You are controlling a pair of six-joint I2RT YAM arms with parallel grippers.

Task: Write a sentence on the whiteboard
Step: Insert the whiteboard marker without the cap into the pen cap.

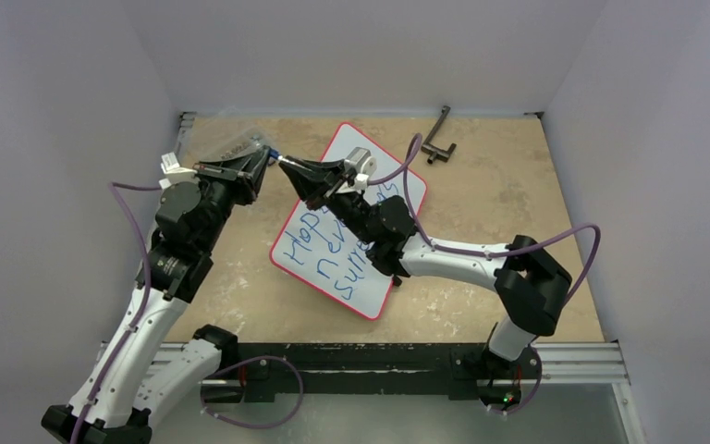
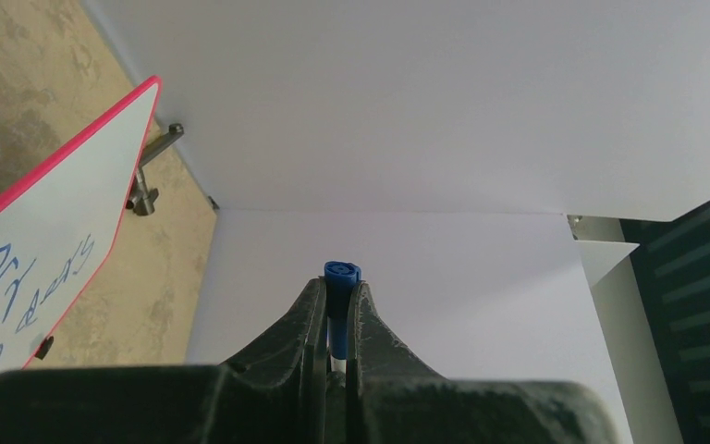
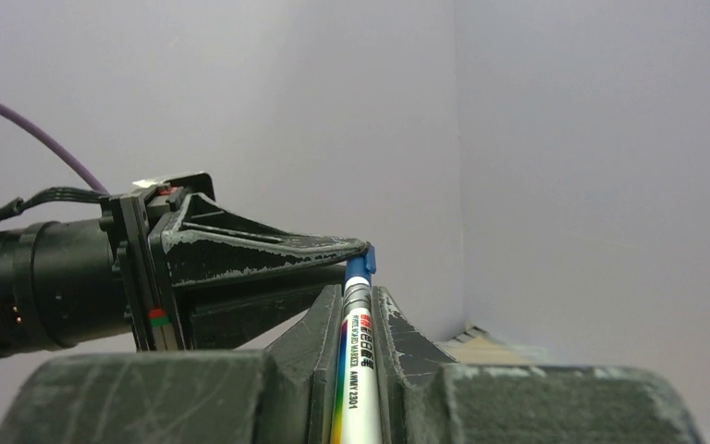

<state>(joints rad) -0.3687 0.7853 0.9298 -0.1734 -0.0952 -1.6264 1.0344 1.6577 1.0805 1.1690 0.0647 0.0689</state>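
The whiteboard (image 1: pixel 376 289) lies tilted on the table's middle, with a red rim. The sentence (image 1: pixel 328 254) is in blue in three slanted lines, partly hidden by my right arm. Both grippers meet in the air above the board's far left corner. My right gripper (image 1: pixel 286 164) is shut on the white marker barrel (image 3: pixel 359 351). My left gripper (image 1: pixel 265 158) is shut on the blue cap (image 2: pixel 342 275) at the marker's end; the cap (image 3: pixel 360 267) also shows in the right wrist view. The board (image 2: pixel 65 213) and some lettering (image 2: pixel 18 287) show in the left wrist view.
A black metal tool (image 1: pixel 439 139) lies at the table's back right, also in the left wrist view (image 2: pixel 153 171). A clear plastic packet (image 1: pixel 231 146) lies at the back left, under my left gripper. White walls close in three sides.
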